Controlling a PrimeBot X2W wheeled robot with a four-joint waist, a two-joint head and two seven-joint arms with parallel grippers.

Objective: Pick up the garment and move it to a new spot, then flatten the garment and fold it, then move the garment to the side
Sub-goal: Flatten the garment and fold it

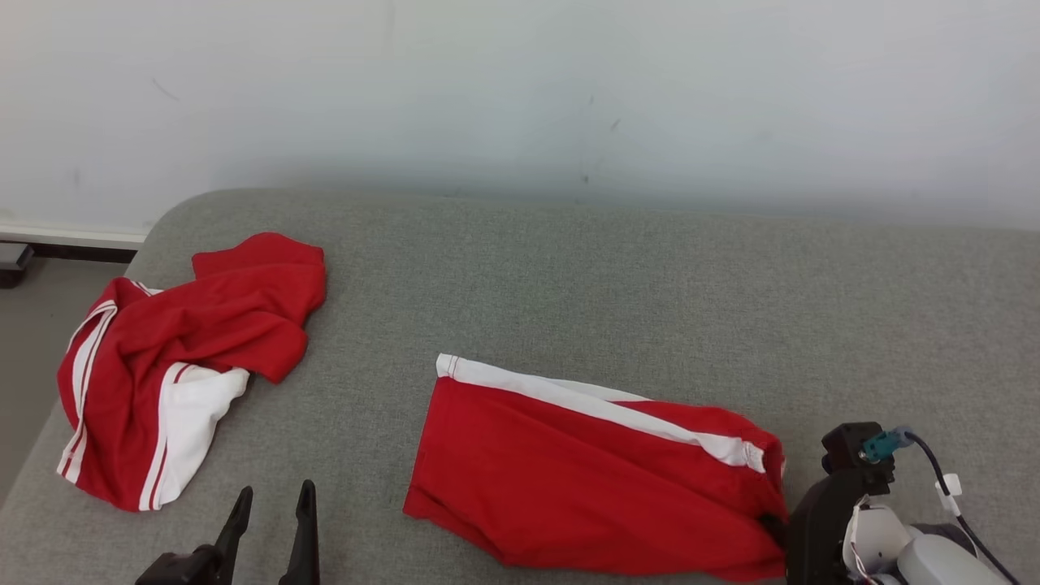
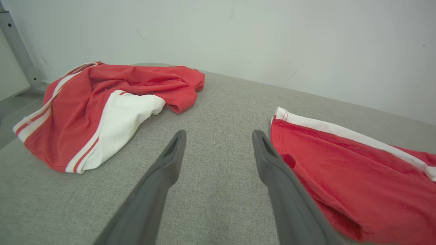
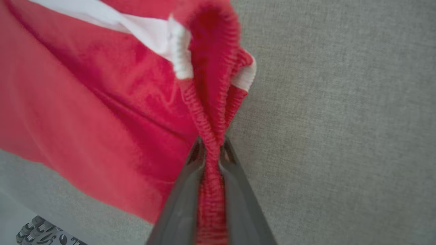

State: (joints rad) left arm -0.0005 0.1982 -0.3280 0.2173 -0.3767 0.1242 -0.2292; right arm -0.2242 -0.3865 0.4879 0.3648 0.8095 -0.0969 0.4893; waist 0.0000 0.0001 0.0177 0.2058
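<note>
Red shorts [image 1: 585,471] with a white side stripe lie flat at the near right of a grey padded surface [image 1: 650,284]. The right end effector [image 3: 212,144] is pinched narrow on their elastic waistband. The left end effector [image 2: 218,136] hovers wide apart between them and a second red-and-white garment [image 1: 179,366], which is crumpled at the left.

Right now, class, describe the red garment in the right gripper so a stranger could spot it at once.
On the grey fabric surface below the pale wall lie two red, white-trimmed garments. The flat red shorts lie at the right, waistband pinched by the right gripper; the crumpled garment sits far left.
</note>
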